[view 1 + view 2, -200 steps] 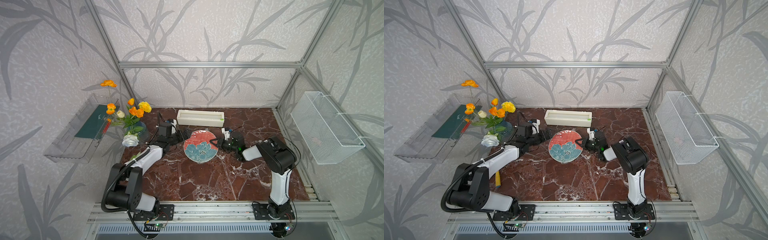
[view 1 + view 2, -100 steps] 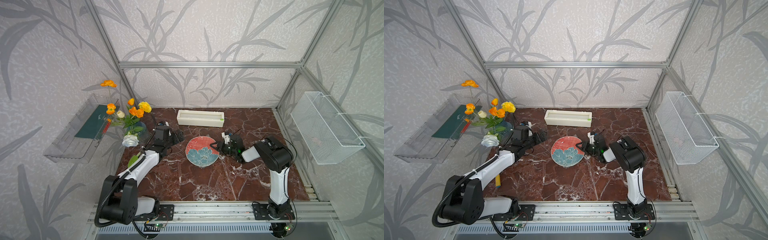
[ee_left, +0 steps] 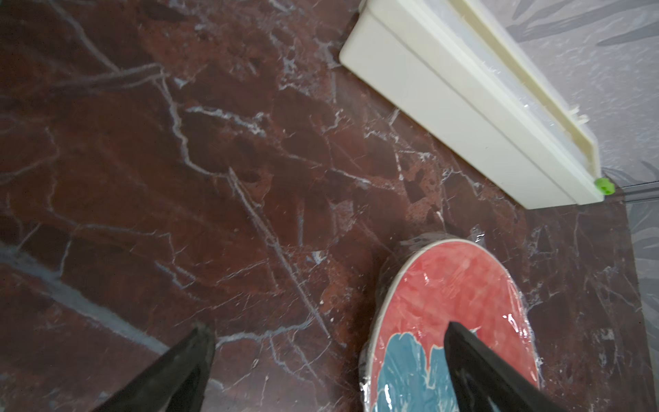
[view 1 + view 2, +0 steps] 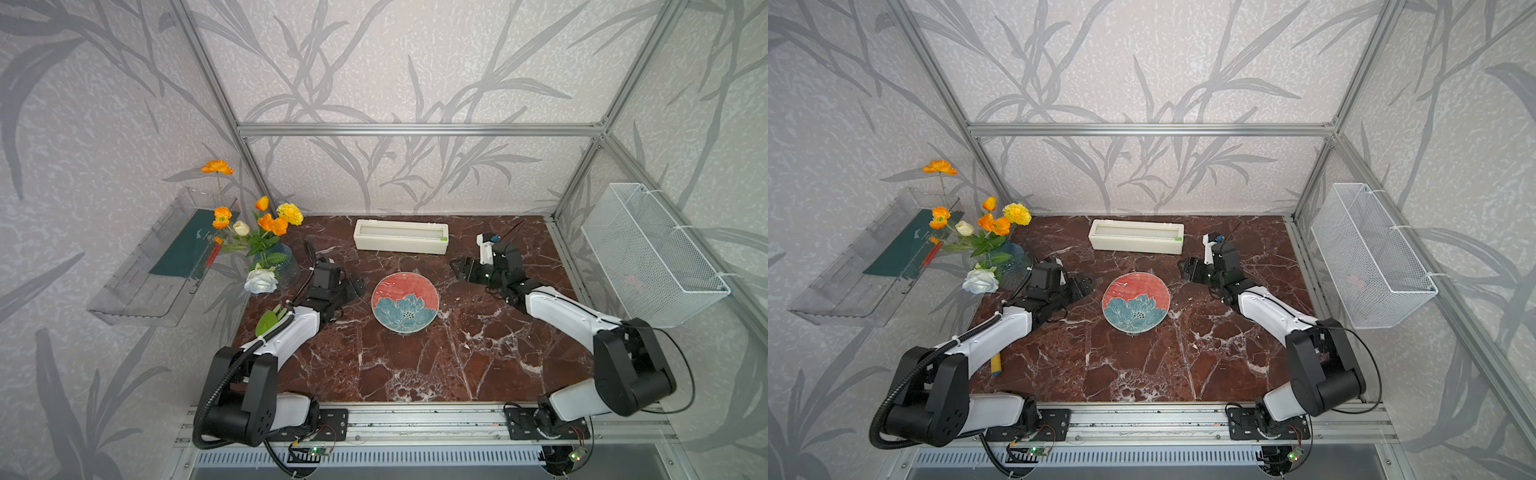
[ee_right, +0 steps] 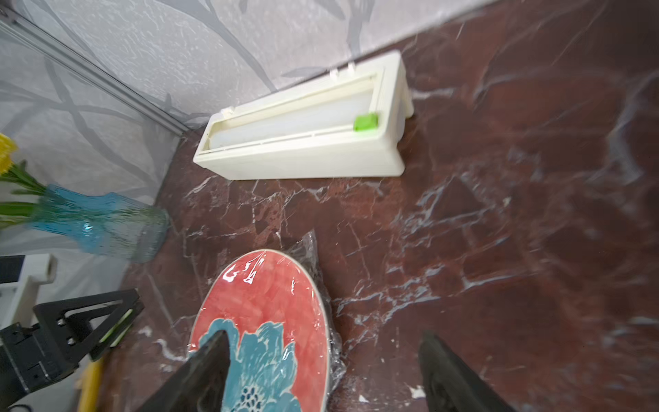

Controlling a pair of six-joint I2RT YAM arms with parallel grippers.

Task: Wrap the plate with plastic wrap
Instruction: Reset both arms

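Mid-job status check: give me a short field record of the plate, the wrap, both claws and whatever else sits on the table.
plate: face up on the table, between the two claws
plastic wrap: stretched over the plate's face, crinkled and bunched past its rim
left claw: open, empty, beside the plate
right claw: open, empty, at the plate's opposite side
dispenser box: by the back wall, apart from the plate
vase of flowers: near the left arm
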